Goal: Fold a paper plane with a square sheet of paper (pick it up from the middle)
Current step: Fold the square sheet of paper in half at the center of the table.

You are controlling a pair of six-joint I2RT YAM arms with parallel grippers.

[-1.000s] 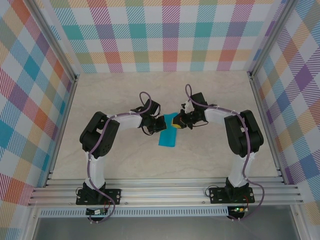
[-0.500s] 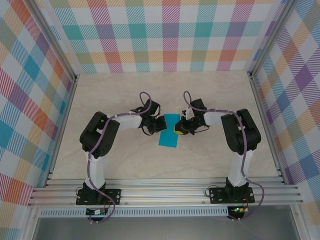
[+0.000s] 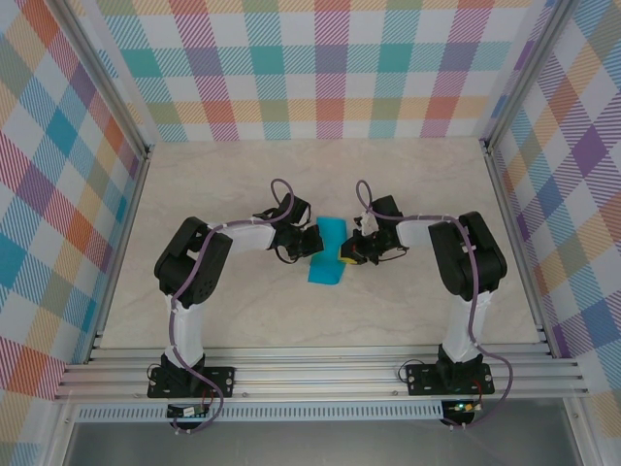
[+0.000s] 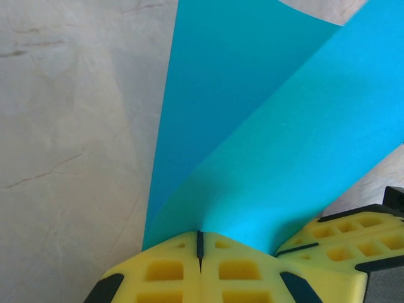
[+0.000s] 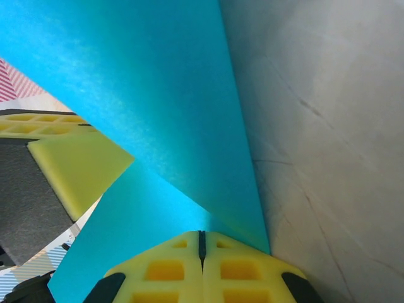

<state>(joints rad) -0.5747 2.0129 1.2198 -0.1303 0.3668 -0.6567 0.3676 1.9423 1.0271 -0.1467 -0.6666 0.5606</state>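
The square sheet of paper is teal and shows as a narrow, doubled strip between my two grippers at mid-table. My left gripper meets its left side and my right gripper its right side. In the left wrist view two layers of the paper converge on the shut yellow tips of the left gripper, and the right gripper's pads show at lower right. From the right wrist, the paper likewise runs into the shut right gripper, with the left gripper's pad beyond it.
The pale marble-patterned tabletop lies open around the paper. Plaid walls close the back and sides, with aluminium rails along the near edge by the arm bases.
My right gripper has moved toward the near edge. More of the sheet's far end now shows. The left arm has barely moved.
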